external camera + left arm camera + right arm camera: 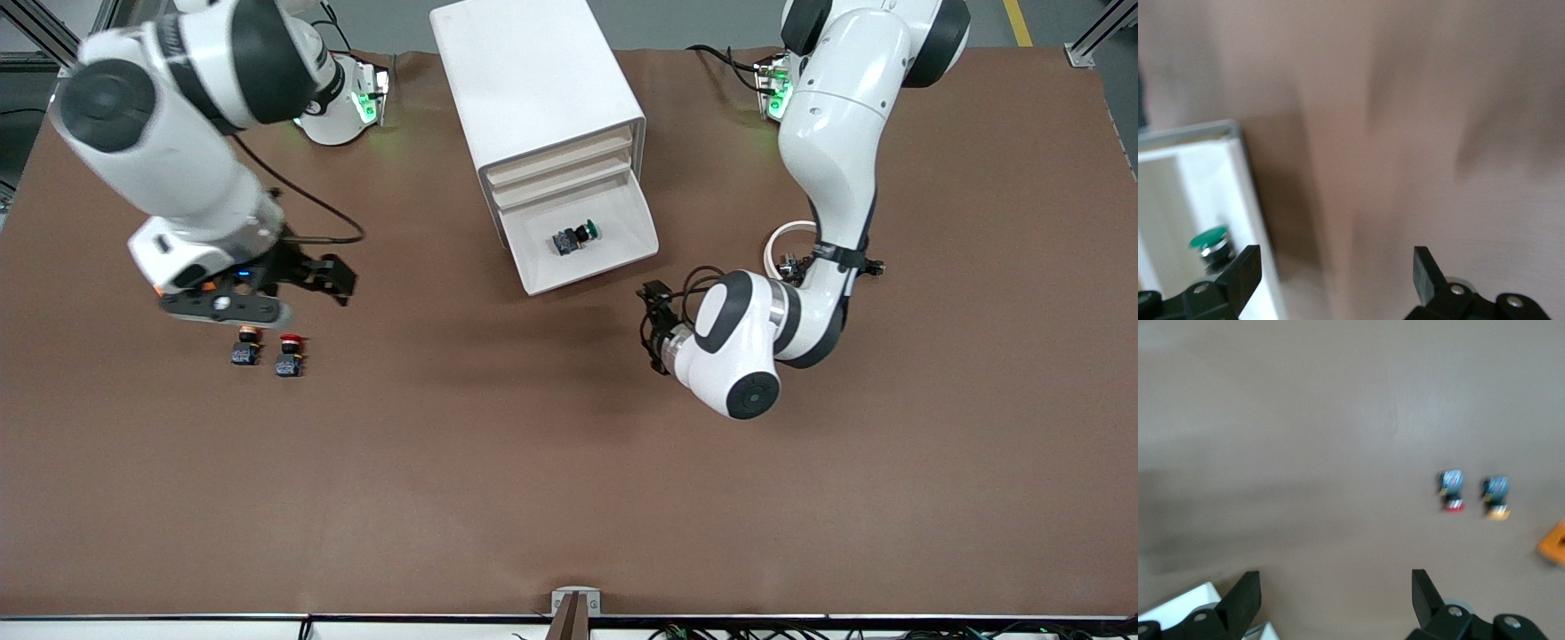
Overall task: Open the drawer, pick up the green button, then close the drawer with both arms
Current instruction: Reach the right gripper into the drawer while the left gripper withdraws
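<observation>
The drawer (622, 252) stands pulled out of the white cabinet (533, 80), below the top two. The green-capped button (576, 237) lies on its side inside it and also shows in the left wrist view (1210, 239), next to the drawer wall (1248, 193). My left gripper (652, 327) (1335, 270) is open and empty over the table, just off the drawer's front corner. My right gripper (338, 277) (1335, 593) hangs open and empty over the table toward the right arm's end, above two other buttons.
A red-capped button (290, 356) (1451, 490) and a yellow-capped one (245, 348) (1497, 497) stand side by side on the brown table. A white ring (787, 244) lies by the left arm's elbow. The cabinet's corner (1185, 607) shows in the right wrist view.
</observation>
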{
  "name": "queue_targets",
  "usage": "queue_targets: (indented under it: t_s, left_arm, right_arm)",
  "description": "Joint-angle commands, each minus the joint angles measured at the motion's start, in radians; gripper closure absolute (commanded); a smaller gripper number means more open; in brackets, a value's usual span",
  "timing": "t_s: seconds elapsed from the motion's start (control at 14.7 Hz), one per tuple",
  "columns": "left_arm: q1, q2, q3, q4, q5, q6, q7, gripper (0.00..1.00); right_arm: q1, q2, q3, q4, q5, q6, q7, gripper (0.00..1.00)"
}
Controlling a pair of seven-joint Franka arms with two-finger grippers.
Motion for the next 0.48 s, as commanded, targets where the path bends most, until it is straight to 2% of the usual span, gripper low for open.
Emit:
queue_targets:
  t_s: [0.0, 0.27, 0.41]
  left_arm:
    - [-0.003, -0.054, 0.092, 0.001, 0.045, 0.013, 0.134, 0.0]
    - [-0.003, -0.182, 0.223, 0.0, 0.072, 0.013, 0.271, 0.0]
    - [0.002, -0.248, 0.238, -0.005, 0.126, 0.011, 0.442, 0.0]
  right_arm:
    - [0.122, 0.036, -0.006, 0.015, -0.015, -0.022, 0.273, 0.0]
    - [0.272, 0.098, -0.006, 0.018, -0.003, -0.006, 0.628, 0.0]
    - [0.32, 0.127, -0.006, 0.02, 0.025, 0.03, 0.709, 0.0]
